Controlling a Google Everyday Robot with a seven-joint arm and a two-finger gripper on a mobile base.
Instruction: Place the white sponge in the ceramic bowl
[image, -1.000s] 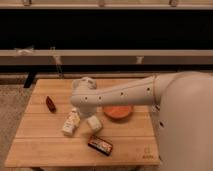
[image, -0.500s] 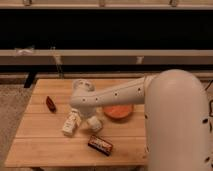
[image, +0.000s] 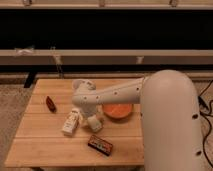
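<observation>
The ceramic bowl (image: 118, 111), orange-red inside, stands on the wooden table (image: 45, 150) right of centre, partly covered by my arm. My gripper (image: 84, 111) is at the end of the white arm reaching in from the right. It hangs low over the table just left of the bowl, between a white bottle (image: 71, 123) and the white sponge (image: 95, 124). The wrist hides it from above. The white sponge shows just beside the gripper.
A dark flat box with coloured print (image: 100, 145) lies near the front edge. A small red-brown object (image: 50, 104) lies at the left. My bulky upper arm (image: 170, 120) covers the table's right side. A dark shelf stands behind.
My upper arm has swung closer and now fills more of the right side. The gripper end has stayed almost in place beside the bottle and sponge.
</observation>
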